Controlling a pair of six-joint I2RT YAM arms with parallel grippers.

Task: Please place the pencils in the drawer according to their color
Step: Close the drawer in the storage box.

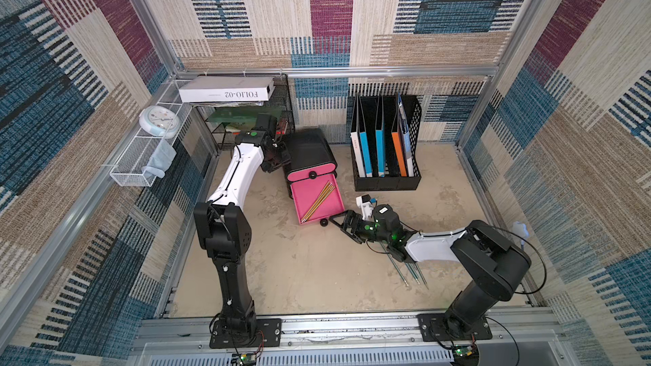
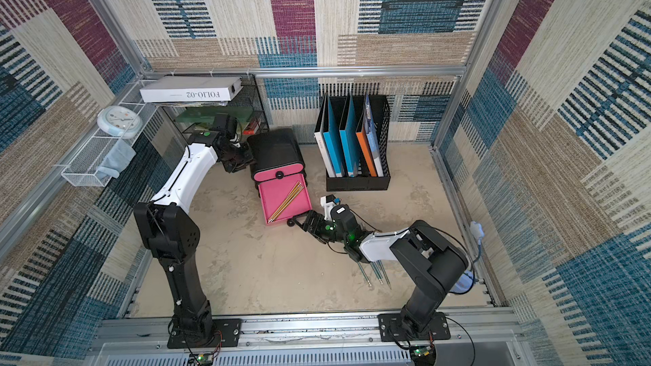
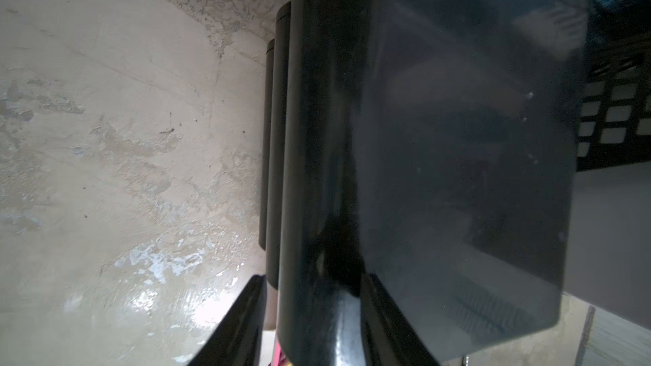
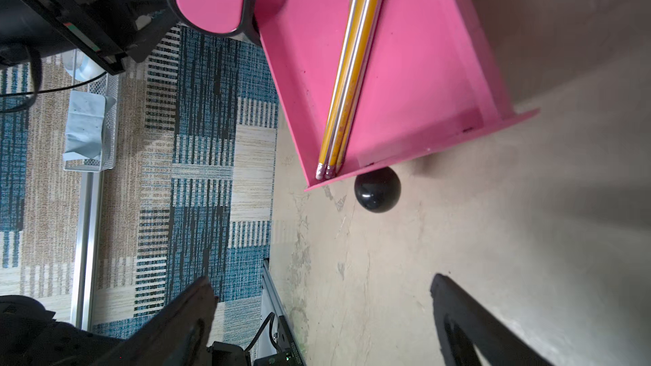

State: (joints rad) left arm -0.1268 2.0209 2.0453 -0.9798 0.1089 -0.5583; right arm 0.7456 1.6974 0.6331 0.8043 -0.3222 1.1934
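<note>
The drawer chest (image 1: 310, 151) (image 2: 276, 151) is black, with its top pink drawer closed and the one below pulled out (image 1: 306, 195). Several yellow pencils (image 1: 318, 200) (image 4: 352, 75) lie diagonally in the open drawer. My left gripper (image 1: 281, 160) (image 3: 313, 278) is shut on the chest's rounded left side edge. My right gripper (image 1: 337, 224) (image 4: 322, 281) is open and empty, just in front of the open drawer's black knob (image 1: 323, 222) (image 4: 377, 190). Teal-green pencils (image 1: 410, 271) (image 2: 377, 272) lie on the table, partly hidden under my right arm.
A black file holder (image 1: 385, 146) with blue and orange folders stands right of the chest. A mesh shelf carrying a white box (image 1: 225, 89) stands at the back left. A clock (image 1: 159, 121) and wire basket (image 1: 141, 163) hang on the left wall.
</note>
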